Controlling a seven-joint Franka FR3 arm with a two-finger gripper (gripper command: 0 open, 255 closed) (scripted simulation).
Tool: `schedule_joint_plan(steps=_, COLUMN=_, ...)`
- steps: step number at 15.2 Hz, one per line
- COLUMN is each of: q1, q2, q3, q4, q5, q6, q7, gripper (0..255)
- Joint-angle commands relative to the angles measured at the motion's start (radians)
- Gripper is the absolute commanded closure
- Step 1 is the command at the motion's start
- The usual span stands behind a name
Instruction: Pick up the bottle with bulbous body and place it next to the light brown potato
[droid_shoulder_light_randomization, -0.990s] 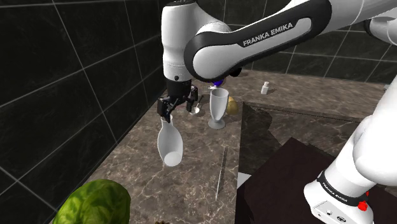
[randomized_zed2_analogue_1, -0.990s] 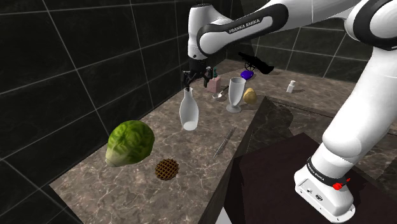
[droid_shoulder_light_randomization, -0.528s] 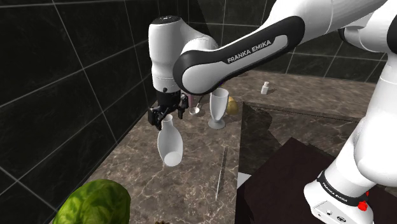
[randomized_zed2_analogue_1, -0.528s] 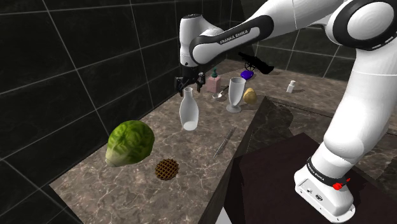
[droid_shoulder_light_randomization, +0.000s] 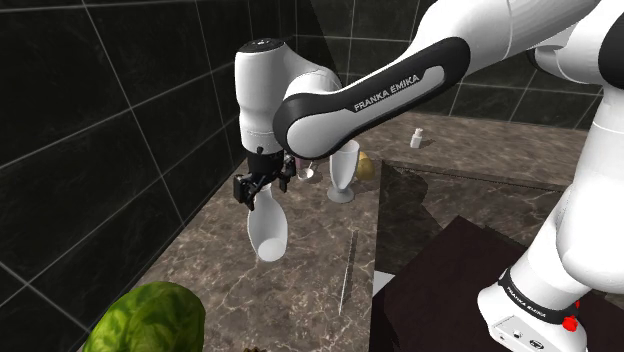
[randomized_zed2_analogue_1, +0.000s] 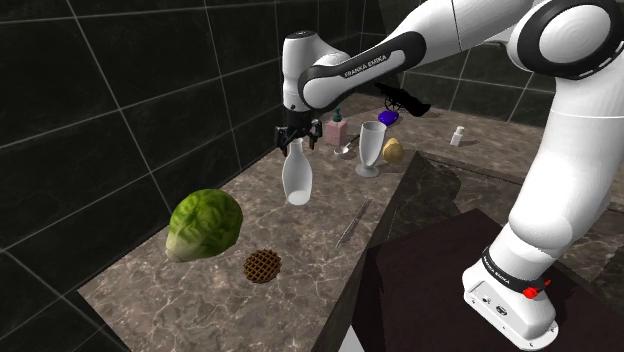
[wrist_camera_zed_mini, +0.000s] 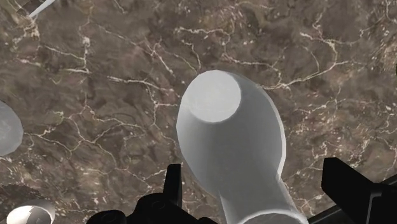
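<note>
Bottle (randomized_zed2_analogue_1: 296, 180) upright between parted fingers (wrist_camera_zed_mini: 353, 188)

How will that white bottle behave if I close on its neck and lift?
The bottle looks rigid and smooth, so it may slip in the grasp. Gripped high on its narrow neck, the wide body could swing. Standing upright on the counter, it might tip if the gripper nudges it.
</note>
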Motion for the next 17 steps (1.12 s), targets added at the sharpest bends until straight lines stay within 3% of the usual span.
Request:
schedule_joint_plan(steps=1, q1=0.000, q2=0.000, q3=0.000, q4=0.000, q5=0.000, q6=0.000, q7=0.000, gripper=0)
schedule_joint_plan(steps=2, q1=0.000, q2=0.000, q3=0.000, q4=0.000, q5=0.000, q6=0.000, q7=0.000, gripper=0)
schedule_joint_plan(steps=3, q1=0.000, q2=0.000, q3=0.000, q4=0.000, q5=0.000, q6=0.000, q7=0.000, gripper=255)
schedule_joint_plan(steps=12, q1=0.000, q2=0.000, q3=0.000, q4=0.000, q5=0.000, q6=0.000, q7=0.000, gripper=255)
schedule_joint_plan(steps=17, q1=-0.003, q2=-0.022, q3=0.006, q4=0.041, q5=0.019, q6=-0.059, q7=-0.016, gripper=255)
